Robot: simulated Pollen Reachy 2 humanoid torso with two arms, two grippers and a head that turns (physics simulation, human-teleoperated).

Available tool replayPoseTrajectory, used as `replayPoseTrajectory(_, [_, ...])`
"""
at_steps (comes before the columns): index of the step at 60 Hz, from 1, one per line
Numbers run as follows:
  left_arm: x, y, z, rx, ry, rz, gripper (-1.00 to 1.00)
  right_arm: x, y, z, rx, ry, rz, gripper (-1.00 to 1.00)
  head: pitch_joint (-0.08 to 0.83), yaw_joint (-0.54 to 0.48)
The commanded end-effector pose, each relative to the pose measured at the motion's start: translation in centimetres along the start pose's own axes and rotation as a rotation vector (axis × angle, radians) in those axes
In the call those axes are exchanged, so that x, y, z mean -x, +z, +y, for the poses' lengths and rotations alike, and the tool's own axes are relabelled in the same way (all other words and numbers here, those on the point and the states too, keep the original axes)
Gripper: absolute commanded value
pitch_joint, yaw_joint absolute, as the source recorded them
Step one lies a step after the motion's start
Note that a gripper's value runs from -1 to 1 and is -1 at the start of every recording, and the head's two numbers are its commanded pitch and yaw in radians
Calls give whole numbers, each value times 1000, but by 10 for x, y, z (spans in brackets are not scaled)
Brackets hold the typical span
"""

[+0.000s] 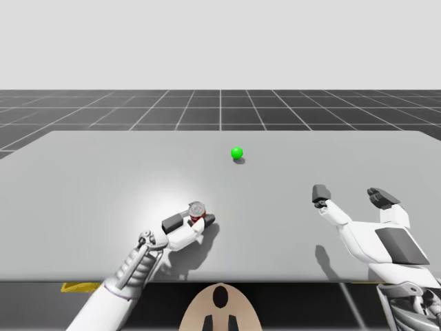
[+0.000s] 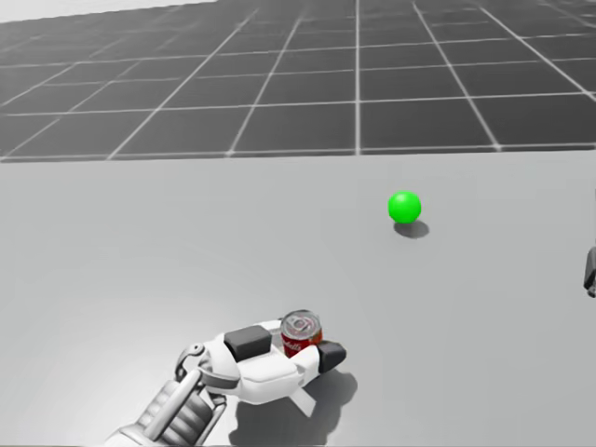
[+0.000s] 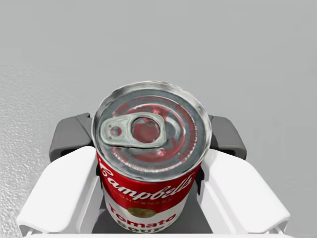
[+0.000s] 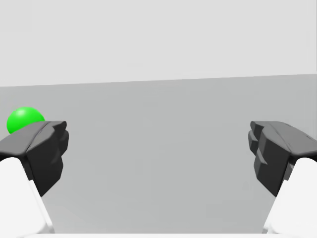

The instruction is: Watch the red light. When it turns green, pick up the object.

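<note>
One red can [image 3: 151, 148] stands upright between the fingers of my left gripper [image 1: 195, 219], a dark pad pressed to each side, so the gripper is clamped on it. One light [image 1: 237, 152], green, sits ahead of that gripper and off toward my right, well apart. My right gripper [image 1: 350, 196] hovers with its fingers spread wide. Bare table [image 1: 103, 172] stretches ahead of both grippers, and its near edge lies close behind them.

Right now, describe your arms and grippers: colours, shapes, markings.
My left gripper and right gripper are alike: white rounded shells ending in blocky dark grey fingertips. My left arm has a ribbed, silvery grey wrist; my right arm is white with a dark grey panel.
</note>
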Motion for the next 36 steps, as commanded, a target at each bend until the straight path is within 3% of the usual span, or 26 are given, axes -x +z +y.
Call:
replayPoseTrajectory(1, [-4,1,-7,42,3,-2,1000,2,1,1,3,-13,4,-1000,342,142])
replayPoseTrajectory(10, [-31,13,-9,33,-21,-33,1000,2,1,0,-1,-25,5,-1000,284,148])
replayPoseTrajectory(19, [-95,44,-6,-12,-82,-92,1000,2,0,-1,1,-30,4,-1000,268,149])
replayPoseTrajectory(25, [-139,66,-4,-48,-135,-147,1000,1,1,-4,-19,-67,27,-1000,267,146])
replayPoseTrajectory(30, [-170,85,-2,-72,-131,-228,1000,2,2,-5,-74,-96,53,-1000,267,142])
replayPoseTrajectory(36, [-212,110,-13,-99,-149,-365,1000,5,5,-4,-140,-67,34,-1000,262,139])
